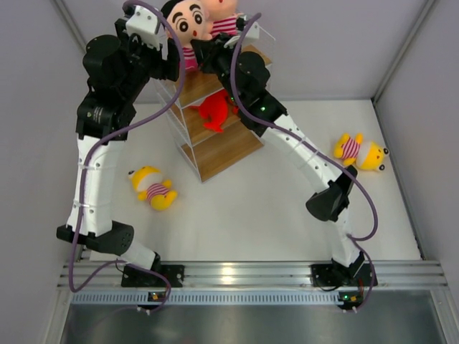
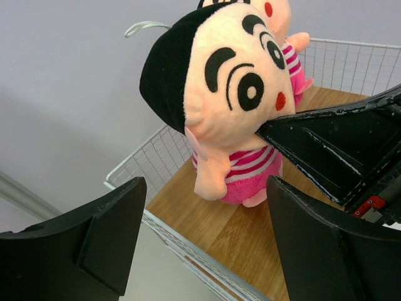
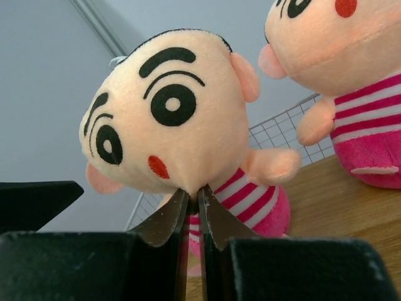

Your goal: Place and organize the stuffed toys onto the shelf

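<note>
Topping the wire-framed wooden shelf [image 1: 226, 150], two black-haired boy dolls [image 1: 188, 25] are placed, one clamped by the right gripper [image 3: 193, 191] (left gripper [image 2: 205, 182] spread, empty); two yellow plush figures [image 1: 153, 188] are left on the surface [image 1: 272, 215].

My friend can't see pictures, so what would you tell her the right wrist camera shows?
The right arm's dark fingers pinch a plush boy doll in a pink-striped shirt just under its chin. A second matching plush doll stands to the right on a light brown wooden shelf board with a white wire rail.
</note>
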You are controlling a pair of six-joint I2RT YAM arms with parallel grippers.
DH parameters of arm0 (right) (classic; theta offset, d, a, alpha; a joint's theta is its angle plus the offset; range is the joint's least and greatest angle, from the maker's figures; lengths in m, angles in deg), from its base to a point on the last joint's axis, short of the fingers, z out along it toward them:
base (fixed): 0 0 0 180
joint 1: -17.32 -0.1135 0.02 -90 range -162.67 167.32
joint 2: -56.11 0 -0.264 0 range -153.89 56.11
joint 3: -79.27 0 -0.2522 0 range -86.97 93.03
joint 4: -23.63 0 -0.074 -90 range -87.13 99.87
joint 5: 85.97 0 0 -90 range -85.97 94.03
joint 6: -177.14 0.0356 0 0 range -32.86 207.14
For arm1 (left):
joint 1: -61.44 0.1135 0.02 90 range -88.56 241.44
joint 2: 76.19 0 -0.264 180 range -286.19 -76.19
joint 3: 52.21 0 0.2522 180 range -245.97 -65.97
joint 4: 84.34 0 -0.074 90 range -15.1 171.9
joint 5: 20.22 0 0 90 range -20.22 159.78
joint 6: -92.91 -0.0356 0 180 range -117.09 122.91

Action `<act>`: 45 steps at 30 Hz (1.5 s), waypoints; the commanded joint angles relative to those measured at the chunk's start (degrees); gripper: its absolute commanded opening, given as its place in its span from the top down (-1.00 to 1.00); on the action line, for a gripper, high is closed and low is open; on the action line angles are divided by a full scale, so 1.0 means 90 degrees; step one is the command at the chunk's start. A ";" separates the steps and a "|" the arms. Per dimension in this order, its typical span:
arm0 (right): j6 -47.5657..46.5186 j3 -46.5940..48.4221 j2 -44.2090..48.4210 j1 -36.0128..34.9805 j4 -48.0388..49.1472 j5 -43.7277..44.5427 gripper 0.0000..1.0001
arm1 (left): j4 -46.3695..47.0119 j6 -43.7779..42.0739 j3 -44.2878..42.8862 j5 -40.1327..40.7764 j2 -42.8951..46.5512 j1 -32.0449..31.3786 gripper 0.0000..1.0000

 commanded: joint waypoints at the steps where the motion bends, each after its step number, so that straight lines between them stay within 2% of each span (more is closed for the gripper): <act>1: 0.0171 0.0362 -0.0121 -0.0003 0.0251 -0.0189 0.82 | 0.0307 -0.0128 0.0065 0.0132 -0.0014 -0.0009 -0.66; 3: 0.0191 0.0372 -0.0131 0.0017 0.0271 -0.0248 0.72 | 0.0307 -0.0157 0.0114 0.0132 -0.0014 -0.0009 -0.66; 12: 0.0181 0.0479 -0.0365 0.0066 0.0476 -0.0423 0.74 | 0.0307 -0.0235 0.0211 0.0347 0.0005 -0.0009 -0.67; 19: -0.0190 0.0655 -0.0716 0.0066 0.1178 -0.0755 0.69 | 0.0356 -0.0264 0.0309 0.0357 0.0025 -0.0009 -0.67; 22: -0.0346 0.0714 -0.0883 0.0076 0.1306 -0.0814 0.69 | 0.0356 -0.0284 0.0348 0.0376 0.0044 0.0001 -0.67; 26: -0.0269 0.0675 -0.0941 0.0066 0.1471 -0.0688 0.80 | 0.0376 -0.0323 0.0397 0.0405 0.0073 0.0001 -0.67; 29: -0.0268 0.0675 -0.0980 0.0076 0.1608 -0.0648 0.78 | 0.0376 -0.0352 0.0407 0.0415 0.0083 0.0001 -0.67; 40: -0.0366 0.0412 -0.0795 0.0124 0.1706 -0.0843 0.30 | 0.0483 -0.0508 0.0699 0.0542 0.0278 0.0001 -0.67; 45: -0.0454 0.0314 -0.0590 0.0134 0.1677 -0.0883 0.19 | 0.0473 -0.0528 0.0739 0.0591 0.0366 0.0001 -0.67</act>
